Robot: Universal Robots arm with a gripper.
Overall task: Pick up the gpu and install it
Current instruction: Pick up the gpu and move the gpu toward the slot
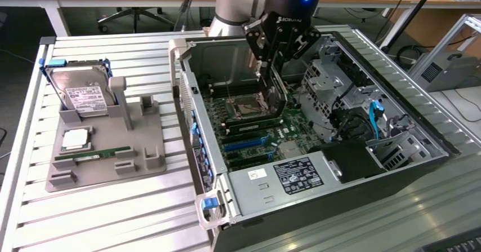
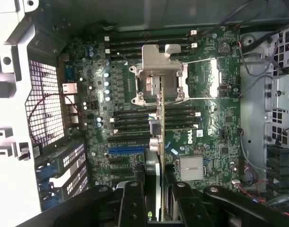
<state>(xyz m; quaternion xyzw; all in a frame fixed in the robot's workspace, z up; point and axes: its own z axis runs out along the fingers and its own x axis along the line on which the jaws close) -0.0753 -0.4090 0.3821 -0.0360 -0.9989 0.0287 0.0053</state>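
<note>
Gripper (image 2: 156,198) clamped on the gpu (image 2: 159,137), card hanging edge-on above the motherboard (image 2: 215,118) inside the case (image 1: 225,190); light, stiff, fragile, seemingly pinched by its upper edge, away from the connector

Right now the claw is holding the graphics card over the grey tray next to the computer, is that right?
Not quite. The claw is holding the graphics card, but over the motherboard inside the open computer case, not over the grey tray beside it. The exterior view shows this.
</note>
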